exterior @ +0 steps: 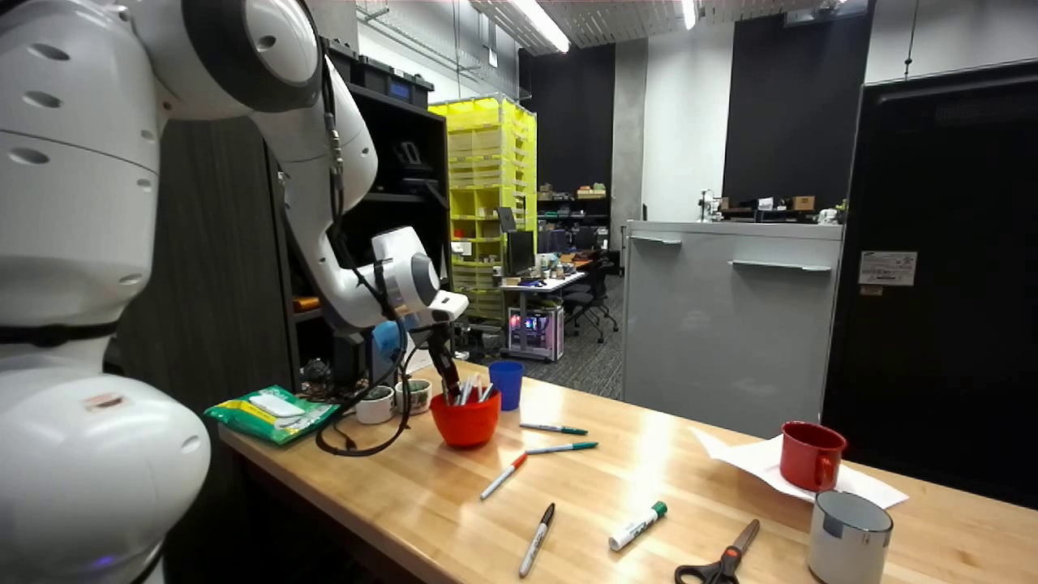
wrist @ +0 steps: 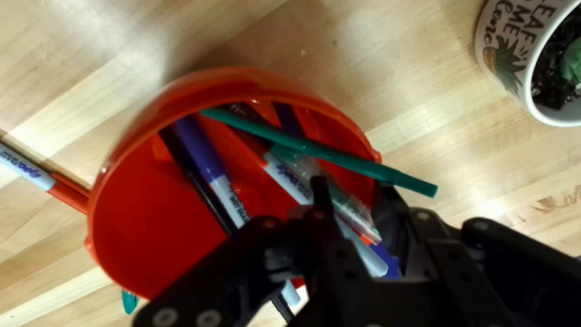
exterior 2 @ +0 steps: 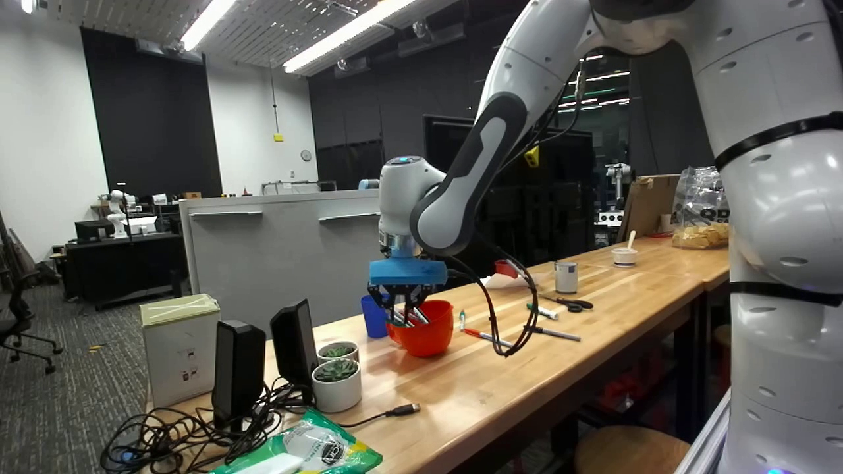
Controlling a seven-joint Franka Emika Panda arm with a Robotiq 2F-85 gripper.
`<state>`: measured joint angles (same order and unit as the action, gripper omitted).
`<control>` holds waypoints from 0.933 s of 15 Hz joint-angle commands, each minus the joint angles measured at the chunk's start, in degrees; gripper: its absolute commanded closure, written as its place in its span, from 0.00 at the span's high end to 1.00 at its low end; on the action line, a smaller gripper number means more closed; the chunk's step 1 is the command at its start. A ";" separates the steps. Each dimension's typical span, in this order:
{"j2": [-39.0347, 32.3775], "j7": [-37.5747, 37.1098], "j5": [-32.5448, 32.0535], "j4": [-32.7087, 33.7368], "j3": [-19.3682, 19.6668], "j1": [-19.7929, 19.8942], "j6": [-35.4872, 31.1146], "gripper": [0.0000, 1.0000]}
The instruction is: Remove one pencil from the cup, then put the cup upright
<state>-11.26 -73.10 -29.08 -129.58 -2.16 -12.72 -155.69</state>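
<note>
Gripper (wrist: 352,187) astride markers (wrist: 287,178) in the red-orange cup (exterior: 465,424); unclear whether I pinch any. They're likely light, slick, best held mid-length.

The glossy plastic red-orange cup (exterior: 466,430) sits on a sheeny wooden tabletop (exterior: 422,495), a smooth plastic tumbler (exterior: 507,383) just beside it, matt paper (exterior: 756,459) well apart.

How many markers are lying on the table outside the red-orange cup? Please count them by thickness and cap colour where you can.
Slim green-capped markers: 2
Thick green-capped marker: 1
Red-capped marker: 1
Black-capped marker: 1
Total: 5
</note>
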 commanded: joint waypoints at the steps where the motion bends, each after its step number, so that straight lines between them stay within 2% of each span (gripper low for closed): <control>1: 0.35 1.56 1.18 -0.65 0.23 -0.75 -0.14 0.00; 7: 0.64 2.88 2.15 -0.80 -0.07 -0.77 -0.10 0.00; 8: 0.88 3.34 2.39 -0.86 -0.04 -0.73 -0.05 0.26; 10: 1.32 4.01 2.96 -0.91 -0.01 -0.69 0.21 0.31; 14: 2.78 10.03 9.98 -1.35 -1.53 0.38 2.17 0.58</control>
<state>-11.01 -67.91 -24.65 -129.67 -2.32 -12.91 -155.48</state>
